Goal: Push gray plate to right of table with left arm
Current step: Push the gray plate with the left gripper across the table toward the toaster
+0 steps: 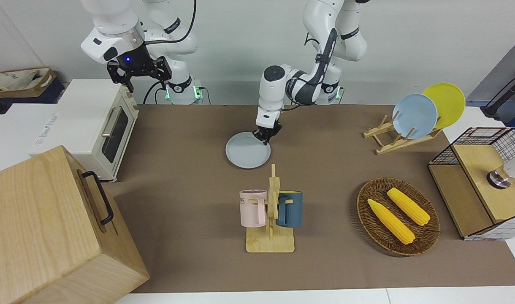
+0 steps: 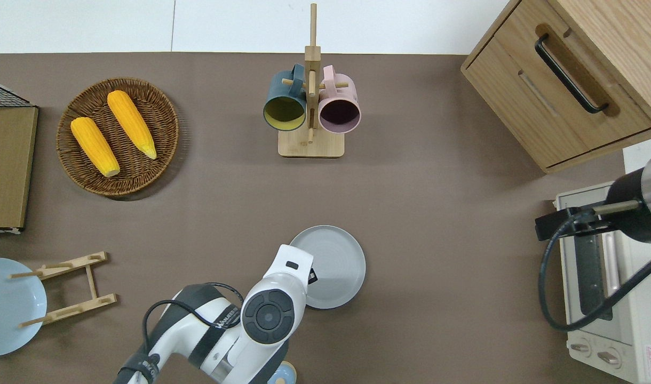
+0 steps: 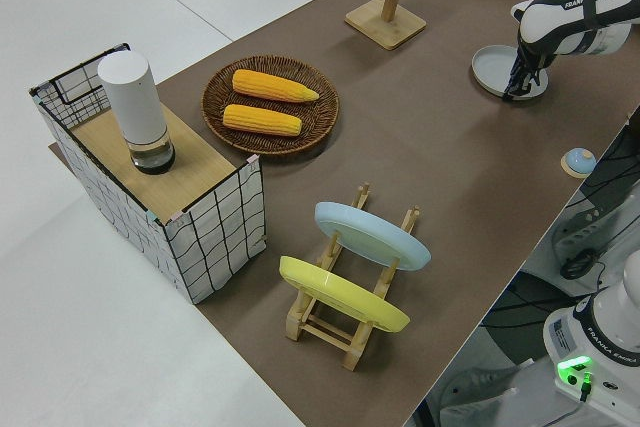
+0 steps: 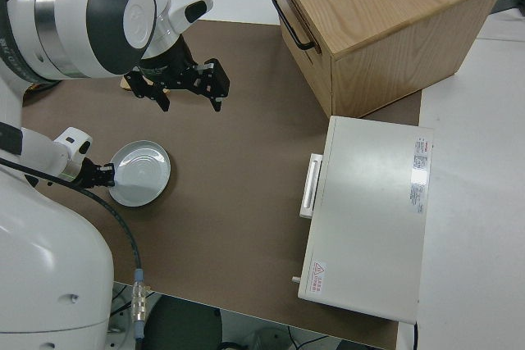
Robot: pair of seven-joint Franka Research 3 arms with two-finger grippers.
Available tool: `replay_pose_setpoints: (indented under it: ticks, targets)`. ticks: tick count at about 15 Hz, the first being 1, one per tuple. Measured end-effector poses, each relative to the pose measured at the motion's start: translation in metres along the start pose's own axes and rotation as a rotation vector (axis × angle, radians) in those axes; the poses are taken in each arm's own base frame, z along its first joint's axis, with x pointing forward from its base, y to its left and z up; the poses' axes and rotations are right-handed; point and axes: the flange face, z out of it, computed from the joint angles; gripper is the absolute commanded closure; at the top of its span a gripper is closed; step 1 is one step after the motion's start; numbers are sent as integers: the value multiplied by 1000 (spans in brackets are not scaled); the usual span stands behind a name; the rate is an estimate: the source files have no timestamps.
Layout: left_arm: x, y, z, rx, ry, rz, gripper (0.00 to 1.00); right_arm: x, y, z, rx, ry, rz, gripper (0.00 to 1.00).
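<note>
The gray plate [image 1: 248, 150] lies flat on the brown table [image 1: 190, 139] near its middle, nearer to the robots than the mug rack. It also shows in the overhead view [image 2: 333, 261] and the left side view [image 3: 500, 65]. My left gripper [image 1: 264, 137] is shut, low at the table, with its tips against the plate's rim on the side toward the left arm's end; the overhead view [image 2: 311, 276] shows it there too. My right gripper [image 1: 147, 82] is open and parked.
A mug rack [image 1: 271, 211] with two mugs stands farther out. A wicker basket [image 1: 397, 216] holds two corn cobs. A plate rack [image 1: 392, 137] carries sky-blue and yellow plates. A toaster oven [image 1: 93, 122] and a wooden box [image 1: 46, 228] fill the right arm's end.
</note>
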Motion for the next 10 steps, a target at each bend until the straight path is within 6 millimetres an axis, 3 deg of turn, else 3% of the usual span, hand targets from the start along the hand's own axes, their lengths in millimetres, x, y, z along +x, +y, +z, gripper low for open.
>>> replay_pose_setpoints:
  ticks: [8,9,10]
  targets:
    - [-41,69,4,-51,-22,-77,1000,0,0,0,0,0,0,17]
    - [-42,72,5,-52,-20,-74,924,0,0,0,0,0,0,17]
    - [-42,72,5,-52,-19,-72,683,0,0,0,0,0,0,17]
